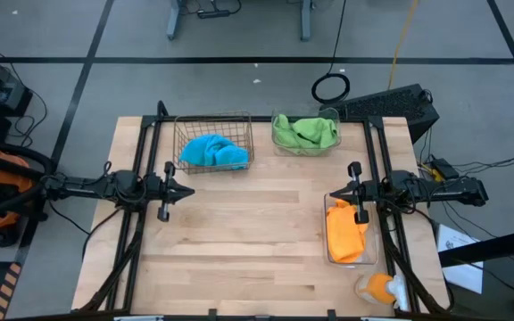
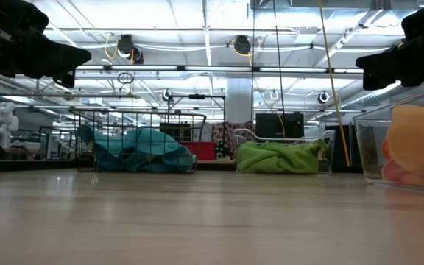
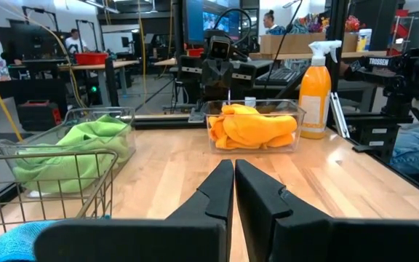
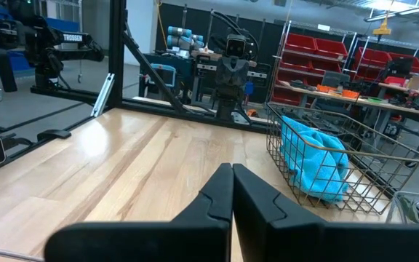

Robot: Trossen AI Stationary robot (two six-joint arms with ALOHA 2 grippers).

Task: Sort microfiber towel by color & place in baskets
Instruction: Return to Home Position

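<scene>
**Both arms level over the bench, fingers shut, towels all binned**

The left arm lay stretched in from the left edge, held level above the bench (image 1: 239,241). The left gripper (image 1: 186,190) pointed straight across toward the right, its fingers (image 3: 220,191) pressed together on nothing.

Just beyond its tip, at the far edge, sat the wire basket (image 1: 212,117), long axis running left to right. A blue towel (image 1: 212,152) was bunched inside it. Right beside it stood a clear bin (image 1: 333,113) on the same line, holding the green towel (image 1: 306,132).

The middle and near parts of the bench were bare wood, giving wide open room between the two arms.

The right arm mirrored the left, coming in level from the right edge. The right gripper (image 1: 335,195) pointed back at the left one, fingers (image 4: 217,193) closed and empty, over the far end of the second clear bin (image 1: 351,262). That bin ran far to near along the right side, with orange towels (image 1: 344,234) heaped in it. An orange spray bottle (image 1: 377,287) lay at the near right corner.
</scene>
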